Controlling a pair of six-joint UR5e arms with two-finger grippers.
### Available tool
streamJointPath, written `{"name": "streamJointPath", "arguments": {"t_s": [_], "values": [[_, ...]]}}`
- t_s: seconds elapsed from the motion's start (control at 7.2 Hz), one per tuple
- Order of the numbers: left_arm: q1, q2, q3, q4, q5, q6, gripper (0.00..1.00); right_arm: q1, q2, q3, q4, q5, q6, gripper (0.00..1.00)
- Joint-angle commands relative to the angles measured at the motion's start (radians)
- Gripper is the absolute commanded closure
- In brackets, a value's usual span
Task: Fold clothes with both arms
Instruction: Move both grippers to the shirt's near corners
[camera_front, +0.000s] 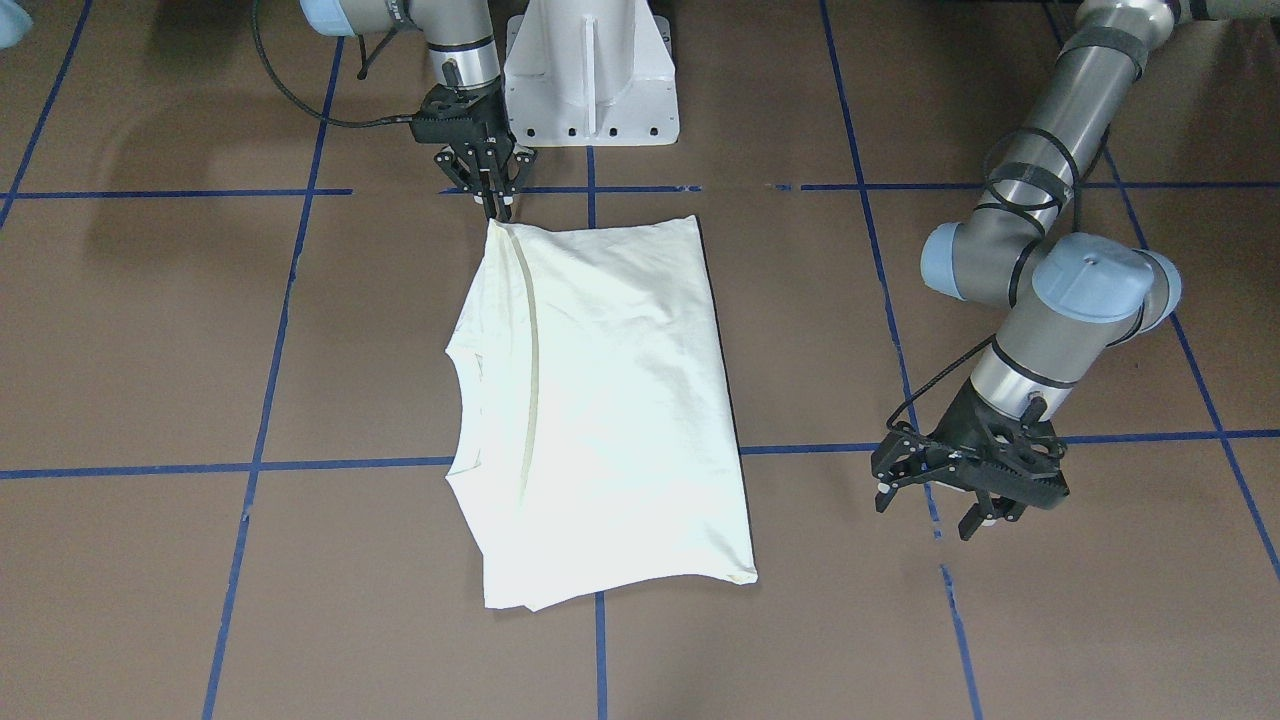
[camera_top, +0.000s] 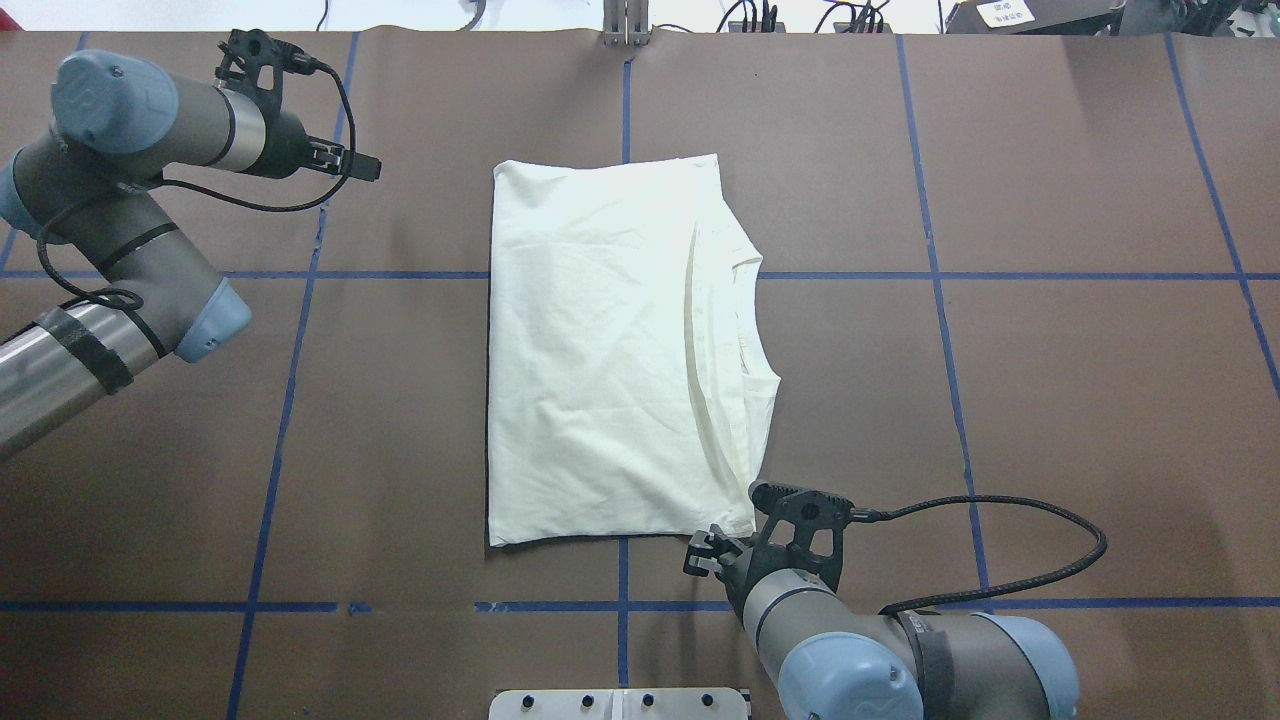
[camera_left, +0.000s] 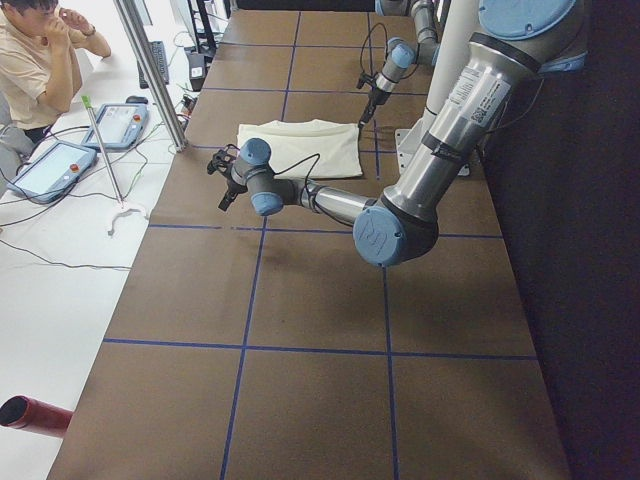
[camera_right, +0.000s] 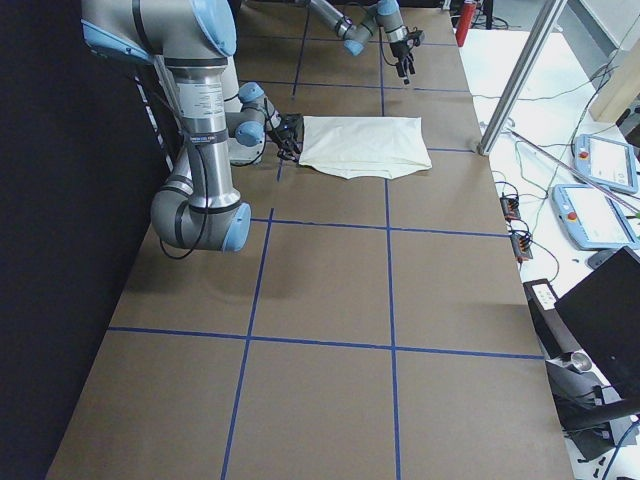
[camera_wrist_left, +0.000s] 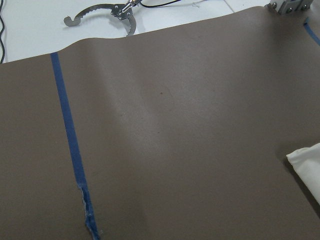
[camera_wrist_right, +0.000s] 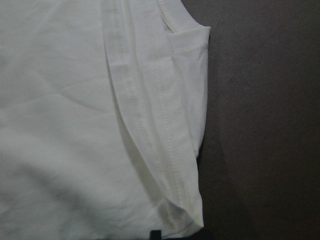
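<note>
The cream shirt lies folded into a rectangle at mid-table, plain side up, neckline toward my right arm's side. My right gripper is opening at the shirt's near corner, beside the neckline. The right wrist view shows that corner and its stitched hems close up, with a black fingertip at the bottom edge. My left gripper hangs open and holds nothing, off the shirt's far corner over bare table. The left wrist view catches only a tip of the shirt. The print is hidden.
The white pedestal base stands just behind the right gripper. Blue tape lines grid the brown table. Off the far edge, a seated person, teach pendants, a metal pole and a metal clamp.
</note>
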Motion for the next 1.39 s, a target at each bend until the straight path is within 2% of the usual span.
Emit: {"name": "streamJointPath", "arguments": {"t_s": [0.0,0.28,0.42,0.56,0.83,0.97,1.25], "values": [[0.002,0.0,0.0,0.0,0.0,-0.002,0.0,0.086,0.006,0.01,-0.001,0.079,-0.174,0.0],[0.011,-0.001,-0.019,0.0,0.0,-0.035,0.0,0.175,0.062,0.011,0.002,0.194,-0.185,0.0],[0.031,0.0,-0.052,0.003,0.0,-0.104,0.0,0.195,0.053,0.013,0.077,0.198,-0.118,0.0],[0.059,0.0,-0.085,0.006,0.003,-0.232,0.0,0.2,0.017,0.013,0.197,0.198,-0.066,0.0],[0.18,0.075,-0.266,0.02,0.02,-0.468,0.0,0.209,-0.12,0.016,0.363,0.195,0.004,0.0],[0.271,0.159,-0.374,0.021,0.107,-0.592,0.0,0.224,-0.148,0.016,0.399,0.195,0.019,0.0],[0.452,0.22,-0.503,0.102,0.249,-0.822,0.0,0.257,-0.145,0.014,0.399,0.196,0.067,0.0]]}}
